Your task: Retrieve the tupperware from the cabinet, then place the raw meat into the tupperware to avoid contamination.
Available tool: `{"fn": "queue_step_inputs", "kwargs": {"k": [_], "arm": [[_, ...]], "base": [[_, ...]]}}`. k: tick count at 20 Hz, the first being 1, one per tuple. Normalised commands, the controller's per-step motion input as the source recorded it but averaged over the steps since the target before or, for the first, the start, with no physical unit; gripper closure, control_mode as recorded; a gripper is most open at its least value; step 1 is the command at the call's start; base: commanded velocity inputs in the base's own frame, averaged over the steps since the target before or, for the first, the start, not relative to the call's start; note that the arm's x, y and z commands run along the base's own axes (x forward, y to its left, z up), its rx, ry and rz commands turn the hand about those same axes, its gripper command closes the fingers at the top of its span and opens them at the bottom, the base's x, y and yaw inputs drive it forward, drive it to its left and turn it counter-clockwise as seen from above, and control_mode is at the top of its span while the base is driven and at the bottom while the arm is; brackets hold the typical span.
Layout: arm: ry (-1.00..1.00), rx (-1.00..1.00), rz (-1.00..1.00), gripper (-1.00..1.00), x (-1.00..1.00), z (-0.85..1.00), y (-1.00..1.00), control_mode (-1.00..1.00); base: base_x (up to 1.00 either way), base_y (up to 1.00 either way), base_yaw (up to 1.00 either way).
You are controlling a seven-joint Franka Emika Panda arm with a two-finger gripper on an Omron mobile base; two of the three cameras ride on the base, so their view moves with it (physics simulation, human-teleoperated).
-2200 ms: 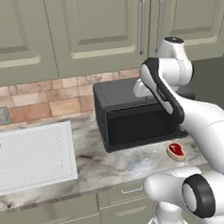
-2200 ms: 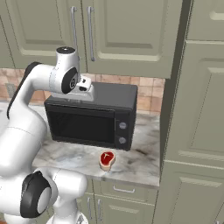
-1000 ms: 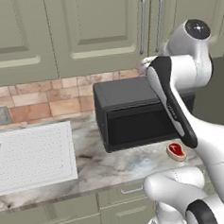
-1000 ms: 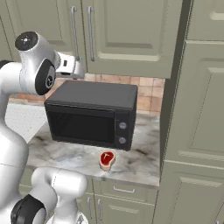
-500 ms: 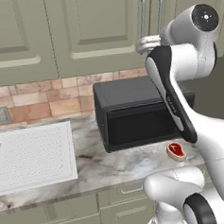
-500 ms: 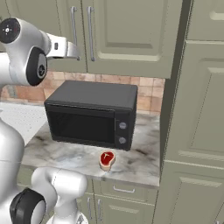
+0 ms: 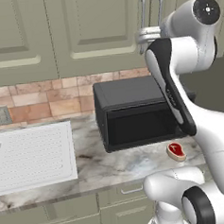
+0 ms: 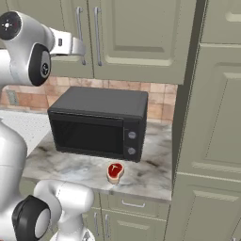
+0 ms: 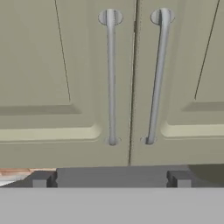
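End effector point(image 9: 109, 178), fingers spread and empty, faces the closed cabinet point(image 9: 131, 87) above the microwave point(image 8: 96, 123). Meat point(image 8: 115, 171) lies on the tabletop point(image 8: 150, 174) before the microwave.

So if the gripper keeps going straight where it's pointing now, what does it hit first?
Most likely the closed cabinet doors: the gripper faces them squarely, aimed about at the seam between the two bar handles. The gap left is hard to judge.

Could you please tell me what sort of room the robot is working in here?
A simulated home kitchen: sage-green panelled wall cabinet, black microwave on a marbled counter, and a white ridged drainboard.
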Motion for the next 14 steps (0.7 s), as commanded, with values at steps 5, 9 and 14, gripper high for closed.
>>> {"fn": "queue_step_inputs", "kwargs": {"k": [5, 9, 14], "arm": [[0.0, 0.0, 0.0, -1.0, 0.21, -0.02, 0.0, -1.0], [0.0, 0.0, -0.01, -1.0, 0.37, -0.12, 0.0, -1.0], [0.0, 0.0, 0.0, -1.0, 0.37, -0.16, 0.0, -1.0]], "base": [[0.0, 0.0, 0.0], [0.0, 0.0, 0.0], [0.0, 0.0, 0.0]]}}
